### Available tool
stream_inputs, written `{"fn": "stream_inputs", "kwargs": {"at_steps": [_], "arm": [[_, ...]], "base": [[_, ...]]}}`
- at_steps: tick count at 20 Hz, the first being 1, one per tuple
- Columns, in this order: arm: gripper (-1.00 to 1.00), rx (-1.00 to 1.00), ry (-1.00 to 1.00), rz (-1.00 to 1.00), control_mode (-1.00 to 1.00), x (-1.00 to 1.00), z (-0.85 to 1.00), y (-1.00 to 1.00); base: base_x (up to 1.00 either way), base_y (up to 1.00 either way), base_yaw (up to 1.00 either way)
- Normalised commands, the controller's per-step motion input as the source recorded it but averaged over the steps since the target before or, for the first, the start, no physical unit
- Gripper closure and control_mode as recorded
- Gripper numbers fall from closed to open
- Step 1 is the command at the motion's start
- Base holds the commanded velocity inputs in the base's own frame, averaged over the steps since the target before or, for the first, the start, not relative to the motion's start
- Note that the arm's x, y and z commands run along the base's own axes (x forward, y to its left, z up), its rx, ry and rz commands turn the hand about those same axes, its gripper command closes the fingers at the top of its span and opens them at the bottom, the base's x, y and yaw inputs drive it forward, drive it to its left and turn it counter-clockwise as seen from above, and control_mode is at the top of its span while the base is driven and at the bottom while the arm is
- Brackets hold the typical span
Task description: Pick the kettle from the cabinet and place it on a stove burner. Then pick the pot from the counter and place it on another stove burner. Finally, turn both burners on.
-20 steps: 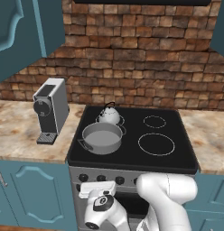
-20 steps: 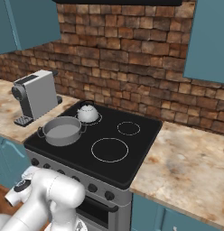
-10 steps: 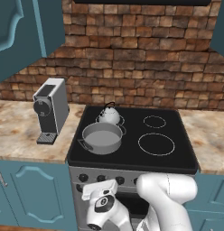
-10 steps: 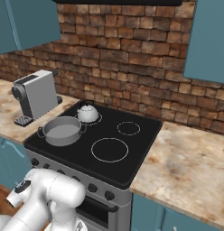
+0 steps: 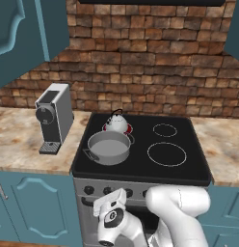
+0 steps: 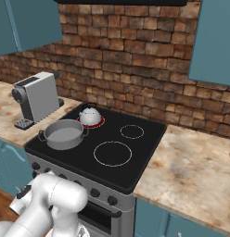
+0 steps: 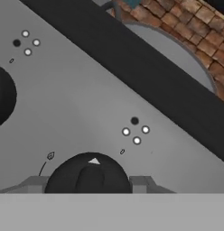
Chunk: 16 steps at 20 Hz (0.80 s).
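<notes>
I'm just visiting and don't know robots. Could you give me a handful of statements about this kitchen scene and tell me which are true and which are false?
1. The kettle stands on a rear burner that glows red. True.
2. The pot is on the counter beside the coffee machine. False: it sits on the front left of the black cooktop, just in front of the kettle.
3. The pot has a lid on it. False: it is open, and its grey inside shows.
4. In the hand view, a round black stove knob lies right in front of the gripper. True.
5. The gripper is carrying the kettle. False: the kettle rests on the stove, and the gripper is down at the stove's grey front panel.
</notes>
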Motion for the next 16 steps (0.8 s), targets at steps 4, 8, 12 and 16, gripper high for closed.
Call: {"fn": "stream_inputs", "kwargs": {"at_steps": [4, 8, 12, 16], "arm": [[1.0, -0.3, 0.03, -0.01, -1.0, -0.14, 0.05, 0.02], [-1.0, -0.06, 0.03, -0.01, -1.0, -0.11, -0.04, 0.03], [-1.0, 0.0, 0.04, -0.01, -1.0, -0.04, -0.01, 0.04], [-1.0, 0.0, 0.03, 0.0, -1.0, -0.25, 0.0, 0.07]], "base": [[0.0, 0.0, 0.0], [0.0, 0.0, 0.0], [0.0, 0.0, 0.0], [0.0, 0.0, 0.0]]}}
